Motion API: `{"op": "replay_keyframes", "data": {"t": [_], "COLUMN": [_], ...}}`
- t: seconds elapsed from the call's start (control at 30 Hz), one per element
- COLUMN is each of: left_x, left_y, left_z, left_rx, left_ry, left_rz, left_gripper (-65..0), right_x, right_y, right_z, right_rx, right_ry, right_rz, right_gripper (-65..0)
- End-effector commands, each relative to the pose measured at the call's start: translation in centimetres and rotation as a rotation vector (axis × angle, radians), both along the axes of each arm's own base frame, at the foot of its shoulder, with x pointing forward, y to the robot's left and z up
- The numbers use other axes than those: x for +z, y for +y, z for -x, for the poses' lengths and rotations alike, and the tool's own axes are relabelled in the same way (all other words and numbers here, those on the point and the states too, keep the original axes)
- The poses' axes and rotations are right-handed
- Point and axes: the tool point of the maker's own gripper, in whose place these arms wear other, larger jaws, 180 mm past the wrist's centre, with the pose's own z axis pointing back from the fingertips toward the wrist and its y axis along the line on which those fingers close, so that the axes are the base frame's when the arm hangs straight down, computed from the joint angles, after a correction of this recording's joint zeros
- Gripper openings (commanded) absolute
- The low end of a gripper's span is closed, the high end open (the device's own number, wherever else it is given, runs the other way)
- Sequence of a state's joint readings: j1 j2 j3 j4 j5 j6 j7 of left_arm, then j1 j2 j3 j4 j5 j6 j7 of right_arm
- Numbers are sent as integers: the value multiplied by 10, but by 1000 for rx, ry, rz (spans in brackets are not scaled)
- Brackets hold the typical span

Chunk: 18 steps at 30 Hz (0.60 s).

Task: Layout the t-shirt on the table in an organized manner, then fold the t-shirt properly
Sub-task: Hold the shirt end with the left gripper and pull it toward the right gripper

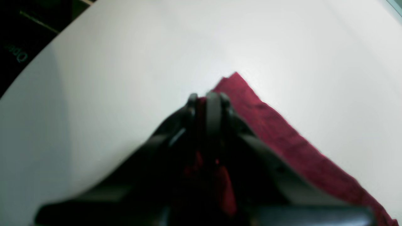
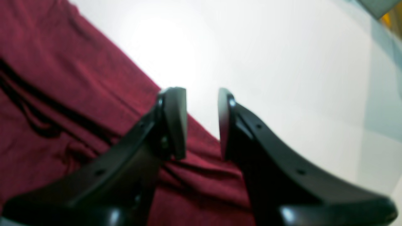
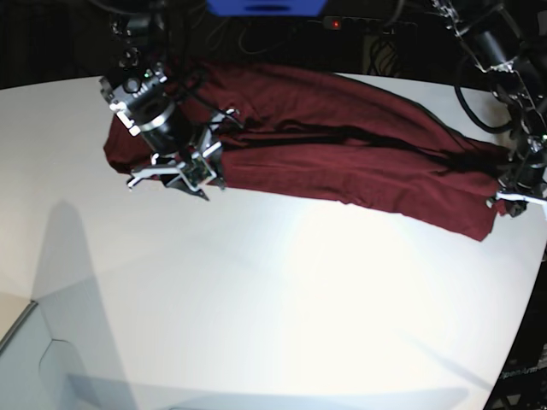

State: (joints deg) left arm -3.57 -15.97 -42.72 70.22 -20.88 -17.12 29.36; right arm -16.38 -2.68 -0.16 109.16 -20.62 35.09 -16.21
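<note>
Mostly bare white table (image 3: 282,316); left gripper (image 1: 207,99) pinching t-shirt (image 3: 342,166); right gripper (image 2: 201,122) spread.

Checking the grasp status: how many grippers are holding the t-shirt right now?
1. The left gripper is shut on the t-shirt at one corner; the right gripper hangs open over its edge.

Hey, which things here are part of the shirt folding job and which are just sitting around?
Part of the job:
- t-shirt, maroon, spread along the far side
- table, white
- left gripper, shut on a corner of the shirt
- right gripper, open over the shirt's edge

Just there:
- blue object at the far edge
- cables on the arm
</note>
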Motion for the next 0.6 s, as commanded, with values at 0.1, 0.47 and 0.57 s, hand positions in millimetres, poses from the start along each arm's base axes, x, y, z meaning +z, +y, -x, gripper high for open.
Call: {"op": "replay_keyframes", "data": {"t": [0.1,0.47,0.57], "left_x": [8,2,6], "left_y": [8,5,6], "left_z": [-14,-11,-11], "left_rx": [14,12,14], "left_ry": [-39,-22,-33], "left_rz": [5,21,18], "left_gripper": [-647,-477,-340], "right_x": [15,15,15], "right_y": [4,3,3], "right_z": [-6,-6,-6], "right_rx": [10,11,11], "right_ry": [-54,-55,-55], "right_rz": [-31,-25,-25], "right_gripper": [-472,-472,-472]}}
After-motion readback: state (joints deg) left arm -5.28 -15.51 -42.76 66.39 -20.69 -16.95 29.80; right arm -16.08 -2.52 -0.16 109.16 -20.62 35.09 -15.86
